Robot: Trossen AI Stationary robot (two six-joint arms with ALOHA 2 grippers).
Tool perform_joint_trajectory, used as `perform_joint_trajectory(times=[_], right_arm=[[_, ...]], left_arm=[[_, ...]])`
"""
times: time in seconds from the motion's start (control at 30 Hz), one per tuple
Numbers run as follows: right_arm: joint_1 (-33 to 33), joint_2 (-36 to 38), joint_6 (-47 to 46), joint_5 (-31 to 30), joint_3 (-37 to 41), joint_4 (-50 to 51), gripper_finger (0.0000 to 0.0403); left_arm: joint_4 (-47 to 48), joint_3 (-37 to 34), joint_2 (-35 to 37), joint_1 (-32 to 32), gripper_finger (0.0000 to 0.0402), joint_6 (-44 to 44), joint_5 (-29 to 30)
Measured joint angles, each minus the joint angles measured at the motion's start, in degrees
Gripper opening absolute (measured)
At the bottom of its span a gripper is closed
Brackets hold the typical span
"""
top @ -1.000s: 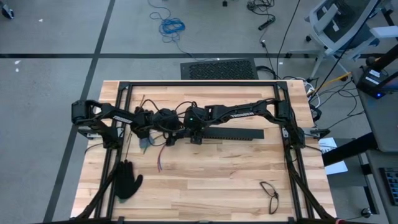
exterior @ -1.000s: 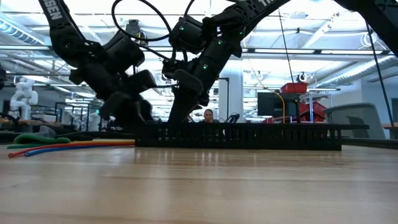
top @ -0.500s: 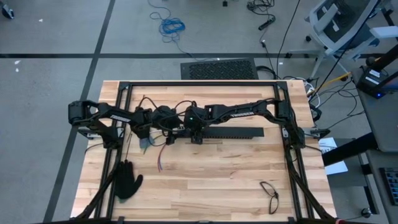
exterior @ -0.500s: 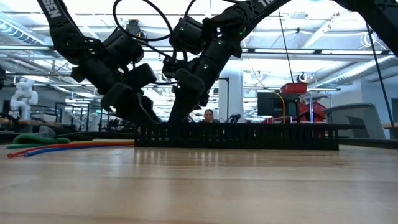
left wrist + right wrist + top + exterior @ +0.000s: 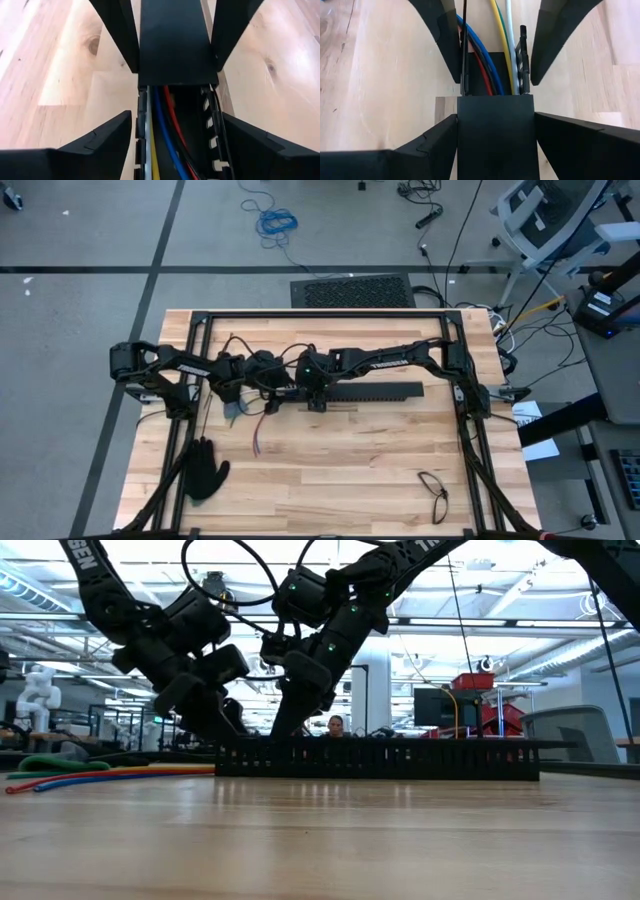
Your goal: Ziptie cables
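Where cables (image 5: 165, 125) lie, red, blue, yellow, white

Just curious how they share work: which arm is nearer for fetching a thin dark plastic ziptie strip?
Probably left: the thin dark ziptie strips lie nearer the left gripper; the right gripper clamps the long black slotted bar.

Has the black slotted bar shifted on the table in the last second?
Yes. In the low view the black slotted bar has slid slightly left; its right end is farther from the picture's right edge.
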State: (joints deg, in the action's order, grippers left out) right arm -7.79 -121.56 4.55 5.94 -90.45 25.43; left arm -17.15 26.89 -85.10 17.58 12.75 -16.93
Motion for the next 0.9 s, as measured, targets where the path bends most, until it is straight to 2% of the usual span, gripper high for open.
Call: perform_joint_trajectory(times=[0.5, 0.9], right_arm=[[0.07, 0.0, 2.21, 1.66, 0.11, -3.67, 0.0242], [0.09, 0.0, 1.67, 1.53, -0.02, -2.02, 0.0242]], left_arm=[[-1.01, -1.32, 0.0, -0.02, 0.0273, -0.13, -0.42], [-1.58, -1.32, -0.02, -0.02, 0.0273, 0.02, 0.07]])
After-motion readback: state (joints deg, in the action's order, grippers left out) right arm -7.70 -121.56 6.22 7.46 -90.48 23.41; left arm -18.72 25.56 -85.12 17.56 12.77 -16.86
